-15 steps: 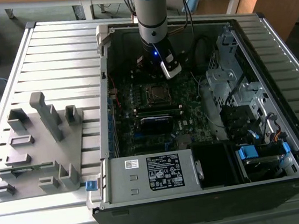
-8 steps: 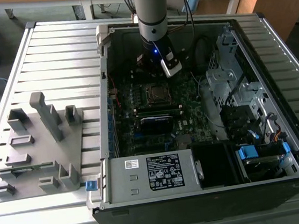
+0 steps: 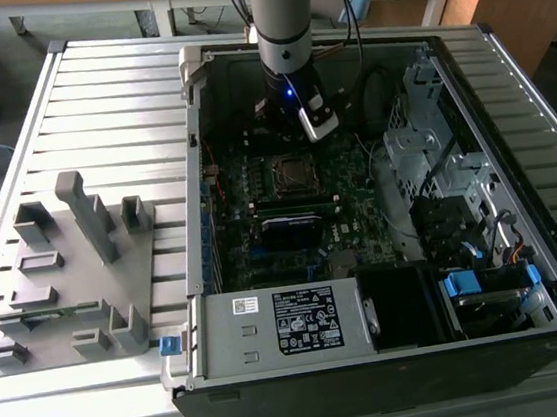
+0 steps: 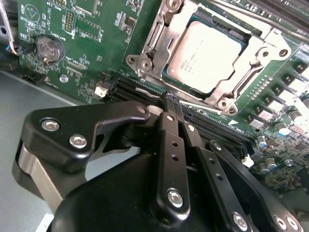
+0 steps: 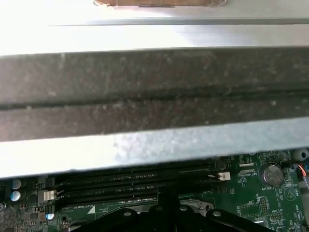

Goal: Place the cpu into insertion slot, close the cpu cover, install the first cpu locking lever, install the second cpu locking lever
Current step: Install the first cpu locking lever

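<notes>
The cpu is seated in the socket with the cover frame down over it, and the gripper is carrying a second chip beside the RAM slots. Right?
Not quite. The gripper carries nothing: in the second wrist view its fingers are closed together and empty beside the RAM slots. The cpu does sit in the socket under the cpu cover.

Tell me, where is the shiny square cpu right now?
The cpu sits in the insertion slot on the green motherboard, framed by the cpu cover. In the second wrist view it lies just beyond the gripper.
</notes>
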Controlling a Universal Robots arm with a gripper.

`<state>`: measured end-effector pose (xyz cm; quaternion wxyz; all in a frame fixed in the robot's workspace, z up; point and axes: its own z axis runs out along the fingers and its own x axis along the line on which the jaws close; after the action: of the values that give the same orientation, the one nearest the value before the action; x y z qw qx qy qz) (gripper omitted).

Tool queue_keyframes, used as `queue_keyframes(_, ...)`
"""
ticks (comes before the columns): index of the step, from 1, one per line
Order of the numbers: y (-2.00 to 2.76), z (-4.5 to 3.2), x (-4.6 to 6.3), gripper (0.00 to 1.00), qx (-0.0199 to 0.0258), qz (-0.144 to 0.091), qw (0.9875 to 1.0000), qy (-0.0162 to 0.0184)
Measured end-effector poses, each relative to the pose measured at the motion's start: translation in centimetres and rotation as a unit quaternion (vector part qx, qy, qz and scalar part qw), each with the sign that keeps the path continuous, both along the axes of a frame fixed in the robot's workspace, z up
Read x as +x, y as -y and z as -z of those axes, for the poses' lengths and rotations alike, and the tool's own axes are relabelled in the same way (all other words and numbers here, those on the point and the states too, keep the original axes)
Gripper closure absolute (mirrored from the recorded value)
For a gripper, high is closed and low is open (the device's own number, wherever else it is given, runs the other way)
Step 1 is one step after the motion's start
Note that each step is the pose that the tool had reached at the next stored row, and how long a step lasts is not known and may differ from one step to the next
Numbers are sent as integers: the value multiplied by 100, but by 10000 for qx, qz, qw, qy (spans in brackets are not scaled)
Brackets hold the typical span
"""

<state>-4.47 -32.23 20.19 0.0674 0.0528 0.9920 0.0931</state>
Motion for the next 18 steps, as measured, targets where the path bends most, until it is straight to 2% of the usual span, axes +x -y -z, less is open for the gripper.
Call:
queue_keyframes(11,-13,5,0,90,46,110,9999,11)
queue_keyframes(18,-15,10,0,90,115,181,9998,22)
